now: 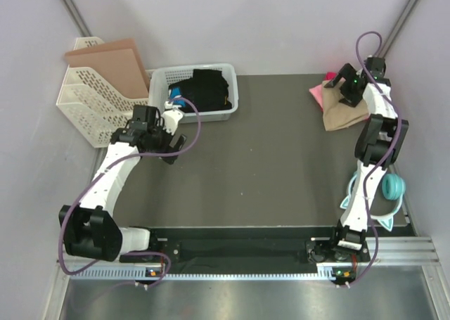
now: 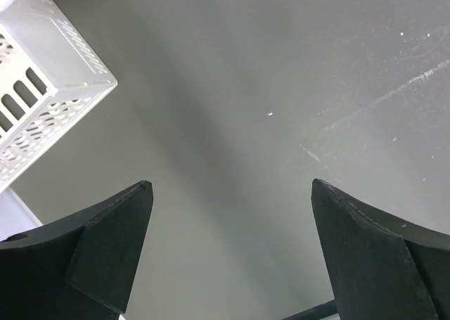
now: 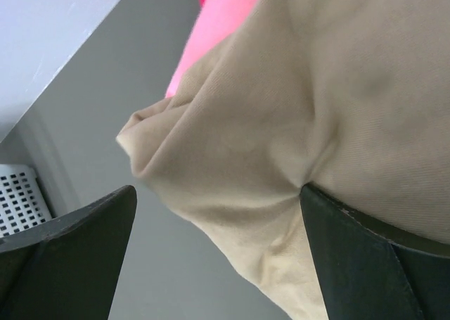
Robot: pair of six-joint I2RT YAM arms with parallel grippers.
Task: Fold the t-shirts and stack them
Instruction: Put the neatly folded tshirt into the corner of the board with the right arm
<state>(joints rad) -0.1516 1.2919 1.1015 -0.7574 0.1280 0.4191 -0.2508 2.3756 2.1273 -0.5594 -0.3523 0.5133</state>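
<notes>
The tan shirt [image 1: 344, 112] lies folded at the far right of the counter [image 1: 267, 158], over a pink shirt [image 1: 316, 93] whose edge pokes out on its left. The right gripper [image 3: 218, 190] sits low over the tan shirt with its fingers apart, and one finger seems to touch the cloth. The left gripper [image 2: 232, 186], also spread apart, hangs above the counter beside a white basket [image 1: 204, 114].

The left arm [image 1: 116, 167] and right arm [image 1: 357, 193] share white links, black joints, black wedge-shaped jaws and purple cables [image 1: 199, 122].
</notes>
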